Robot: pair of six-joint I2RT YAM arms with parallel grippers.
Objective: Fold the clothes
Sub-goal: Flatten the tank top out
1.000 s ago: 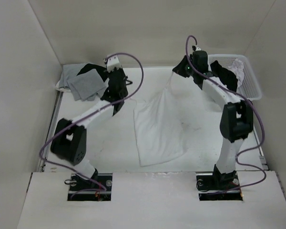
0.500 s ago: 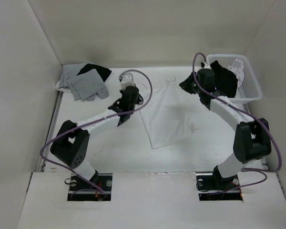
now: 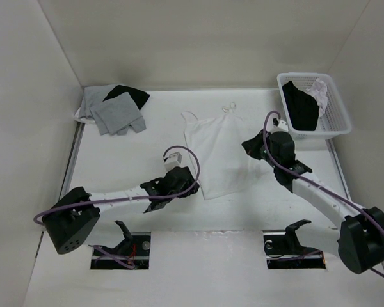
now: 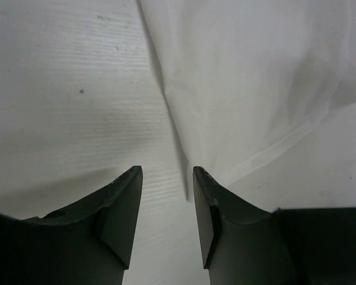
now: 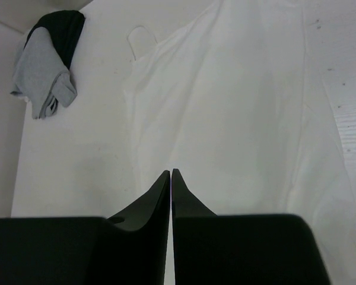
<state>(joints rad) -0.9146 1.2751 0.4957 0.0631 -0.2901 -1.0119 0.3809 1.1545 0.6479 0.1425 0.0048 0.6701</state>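
Observation:
The clothes, a thin white camisole (image 3: pixel 218 154), lie spread flat on the table with the two shoulder straps at the far end. My left gripper (image 3: pixel 192 188) hovers low by its near left corner, jaws open. In the left wrist view only bare table shows between the fingers (image 4: pixel 166 178), and the camisole's (image 4: pixel 255 89) hem edge runs just ahead of the right finger. My right gripper (image 3: pixel 251 145) is at the garment's right edge. In the right wrist view its jaws (image 5: pixel 171 173) are shut with nothing visible between them, above the white camisole (image 5: pixel 225 119).
A pile of grey and black garments (image 3: pixel 112 107) lies at the far left corner, also seen in the right wrist view (image 5: pixel 47 71). A white mesh basket (image 3: pixel 338 125) holding black and whitish cloths stands at the far right. White walls enclose the table.
Both arms swung from the far side toward the near edge and the left one dropped low. The camisole, held up before, now lies flat and let go. The left gripper opened.

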